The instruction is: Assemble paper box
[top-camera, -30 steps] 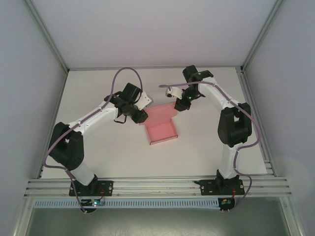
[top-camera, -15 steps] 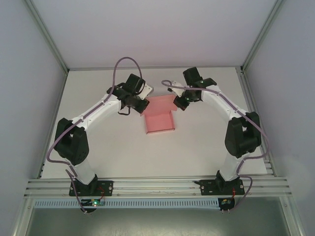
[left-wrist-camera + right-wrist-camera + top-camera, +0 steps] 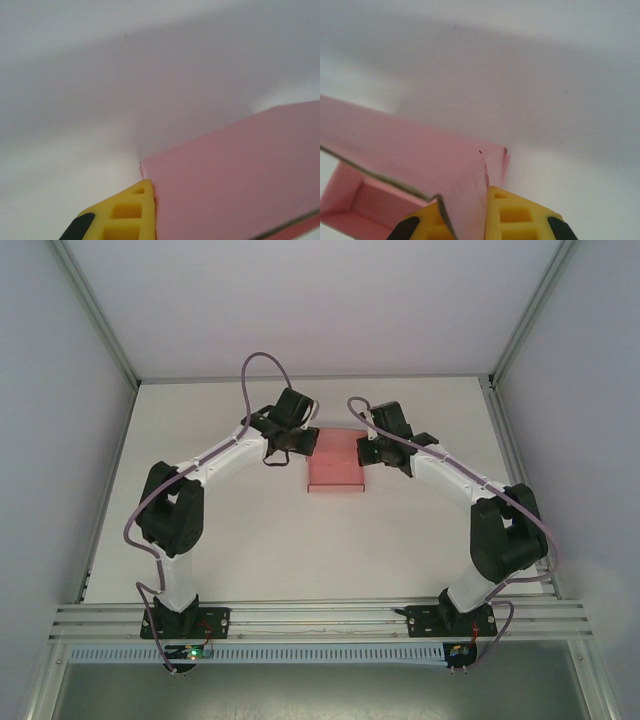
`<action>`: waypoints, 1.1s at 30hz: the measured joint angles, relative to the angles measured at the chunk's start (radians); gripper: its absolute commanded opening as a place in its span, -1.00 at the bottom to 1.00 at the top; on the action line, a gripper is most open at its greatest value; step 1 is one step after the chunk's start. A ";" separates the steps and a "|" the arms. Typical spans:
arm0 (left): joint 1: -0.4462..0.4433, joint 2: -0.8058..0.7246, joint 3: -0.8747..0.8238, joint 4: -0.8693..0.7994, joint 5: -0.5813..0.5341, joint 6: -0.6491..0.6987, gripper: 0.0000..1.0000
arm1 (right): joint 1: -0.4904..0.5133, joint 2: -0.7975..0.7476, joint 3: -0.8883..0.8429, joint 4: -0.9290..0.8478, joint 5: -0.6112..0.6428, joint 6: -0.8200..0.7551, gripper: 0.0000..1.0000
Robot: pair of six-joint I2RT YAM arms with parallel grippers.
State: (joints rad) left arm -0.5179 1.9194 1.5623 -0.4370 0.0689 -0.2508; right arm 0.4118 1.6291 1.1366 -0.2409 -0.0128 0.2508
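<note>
Lid-folding stage. The pink paper box [image 3: 335,475] lies on the table [image 3: 230,530] between the arms. Left gripper [image 3: 301,444] and right gripper [image 3: 367,453] each pinch its rear flap, jaws clamped on card. Next move probably needs a matched forward fold.

White table [image 3: 250,530] with pink paper box [image 3: 335,475] atop

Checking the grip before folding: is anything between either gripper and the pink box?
Nothing visible. The left gripper and right gripper are both shut directly on the box, one at each far corner.
</note>
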 measured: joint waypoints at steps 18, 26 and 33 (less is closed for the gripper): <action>-0.026 -0.110 -0.299 0.370 -0.012 -0.110 -1.00 | 0.121 -0.142 -0.452 0.617 0.203 0.099 -1.00; -0.024 -0.068 -0.249 0.347 0.051 -0.191 -1.00 | 0.122 -0.141 -0.504 0.713 0.218 0.094 -1.00; -0.024 -0.030 -0.146 0.219 0.047 -0.149 -1.00 | 0.120 -0.141 -0.497 0.694 0.241 0.056 -1.00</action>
State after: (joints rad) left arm -0.5423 1.8896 1.4162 -0.2176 0.1158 -0.4000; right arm 0.5320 1.4883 0.6392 0.4534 0.2283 0.3065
